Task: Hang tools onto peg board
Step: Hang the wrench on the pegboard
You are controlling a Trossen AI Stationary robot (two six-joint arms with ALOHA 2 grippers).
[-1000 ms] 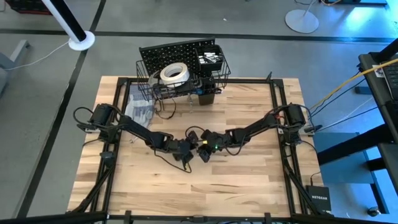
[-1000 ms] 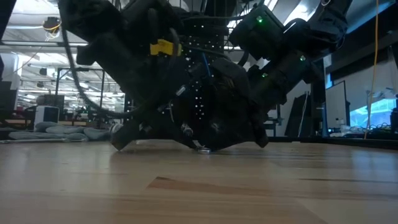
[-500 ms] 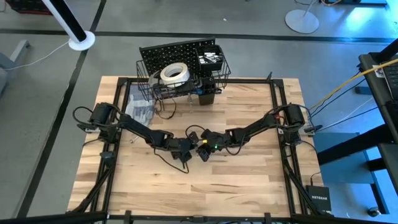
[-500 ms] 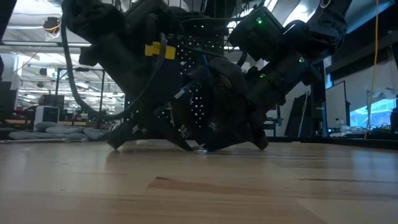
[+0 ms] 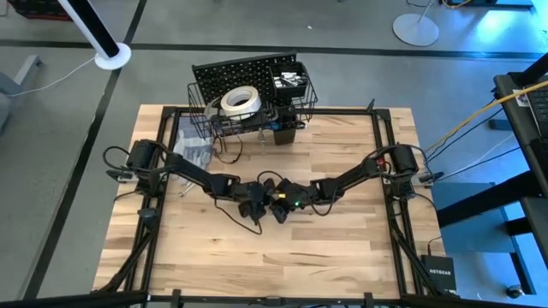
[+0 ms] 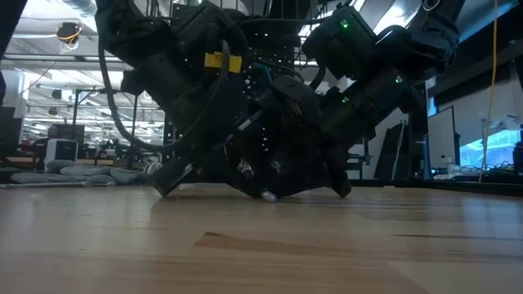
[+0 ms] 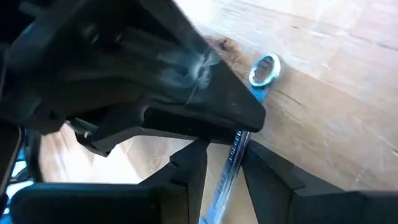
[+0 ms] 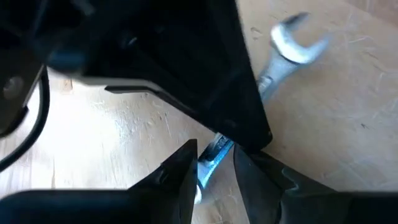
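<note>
right claw clenched on, and left claw still part open around, one silver metal combination wrench [image 7: 235,158], left gripper [image 7: 219,163] and right gripper [image 8: 214,158] meeting mid-table, well short of the black perforated peg board [image 5: 244,73], apparently to reorient it.

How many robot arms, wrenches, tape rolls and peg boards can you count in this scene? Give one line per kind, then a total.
robot arms: 2, the left arm and the right arm
wrenches: 2
tape roll: 1
peg board: 1
Total: 6
</note>
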